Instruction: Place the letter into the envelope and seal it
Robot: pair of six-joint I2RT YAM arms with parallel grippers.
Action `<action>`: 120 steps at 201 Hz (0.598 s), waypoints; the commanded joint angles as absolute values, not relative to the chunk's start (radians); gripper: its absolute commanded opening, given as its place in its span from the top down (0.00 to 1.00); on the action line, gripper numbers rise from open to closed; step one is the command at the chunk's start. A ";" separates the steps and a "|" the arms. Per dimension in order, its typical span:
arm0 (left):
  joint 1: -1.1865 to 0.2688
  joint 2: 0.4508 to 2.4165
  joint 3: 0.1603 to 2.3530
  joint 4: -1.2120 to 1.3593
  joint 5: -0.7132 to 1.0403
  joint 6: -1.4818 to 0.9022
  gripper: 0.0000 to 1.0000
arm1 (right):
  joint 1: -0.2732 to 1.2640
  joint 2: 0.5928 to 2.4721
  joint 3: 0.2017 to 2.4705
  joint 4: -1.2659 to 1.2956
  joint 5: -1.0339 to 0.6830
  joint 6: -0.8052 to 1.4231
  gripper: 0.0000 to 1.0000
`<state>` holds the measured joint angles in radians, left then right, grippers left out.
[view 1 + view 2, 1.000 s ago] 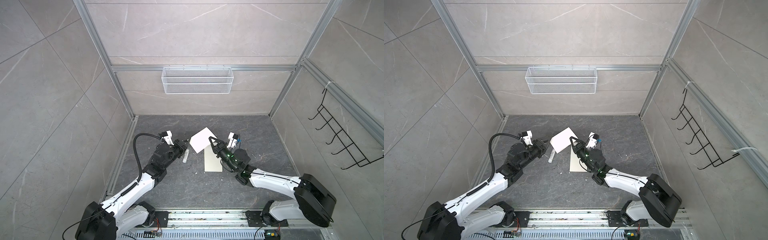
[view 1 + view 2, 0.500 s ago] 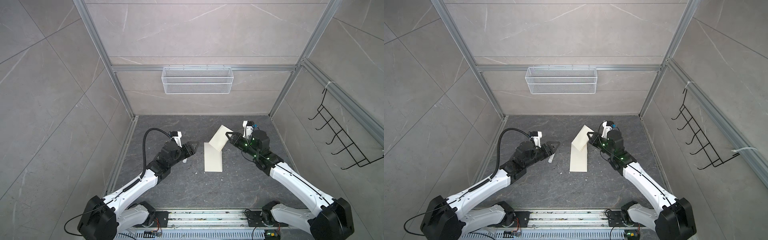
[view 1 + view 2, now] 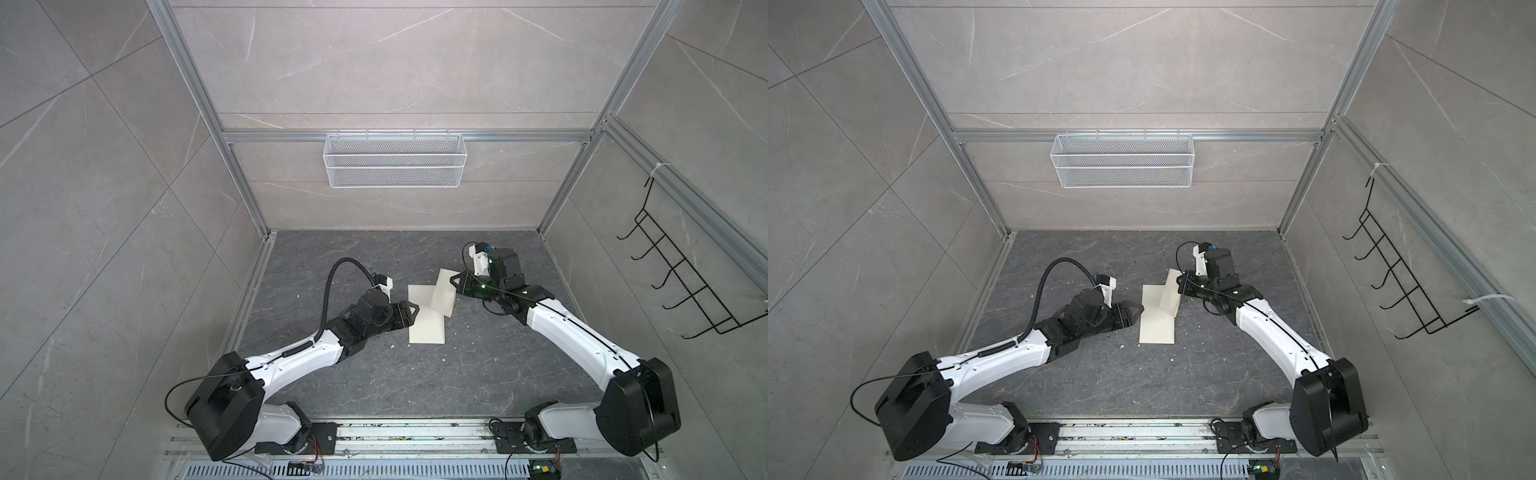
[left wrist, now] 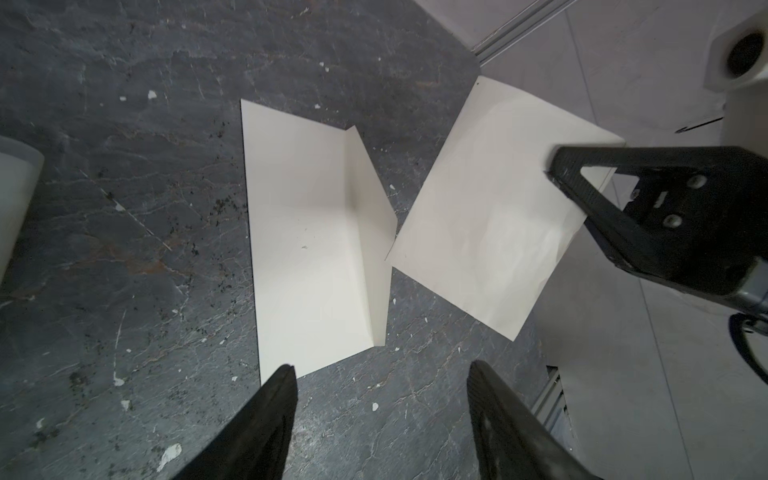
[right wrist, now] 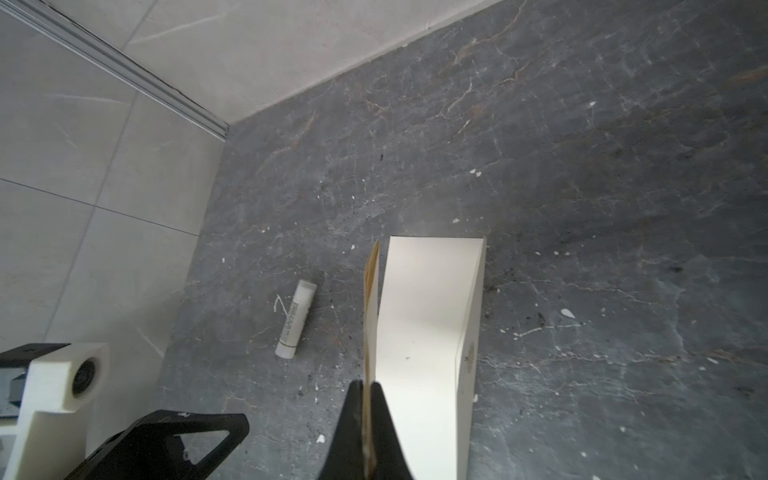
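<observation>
Jaws of L gripper stand apart, nothing betw them, tips low over table at left long edge of envelope. Glue stick lies on table on that same side, apart from envelope. Envelope flat on table near centre, cream-white, flap along its right long side standing up. Letter off the table, held on edge over envelope's far right part, lower corner close by flap; touching or not, can't tell. R gripper clamped on letter's right edge.
</observation>
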<state>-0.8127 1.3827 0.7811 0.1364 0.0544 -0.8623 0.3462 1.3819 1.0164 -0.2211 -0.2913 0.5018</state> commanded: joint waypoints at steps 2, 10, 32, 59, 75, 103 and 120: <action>-0.834 1.444 0.838 0.167 0.038 -0.880 0.37 | 0.342 1.424 1.068 -0.257 -0.261 0.417 1.00; -0.838 1.468 0.845 0.167 0.041 -0.888 0.39 | 0.342 1.439 1.074 -0.264 -0.252 0.403 1.00; -0.843 1.525 0.851 0.185 0.045 -0.909 0.47 | 0.342 1.463 1.080 -0.270 -0.221 0.371 1.00; -0.844 1.582 0.850 0.202 0.041 -0.933 0.54 | 0.343 1.483 1.079 -0.272 -0.186 0.343 1.00; -0.844 1.610 0.846 0.216 0.037 -0.945 0.57 | 0.342 1.496 1.080 -0.273 -0.169 0.330 1.00; -0.846 1.664 0.854 0.227 0.033 -0.960 0.61 | 0.342 1.514 1.082 -0.272 -0.146 0.316 1.00; -0.847 1.695 0.858 0.246 0.032 -0.966 0.67 | 0.342 1.521 1.085 -0.270 -0.138 0.311 1.00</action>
<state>-0.8421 1.6588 0.8196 0.1913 0.0525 -0.9470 0.3454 1.5070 1.0534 -0.2516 -0.1749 0.3450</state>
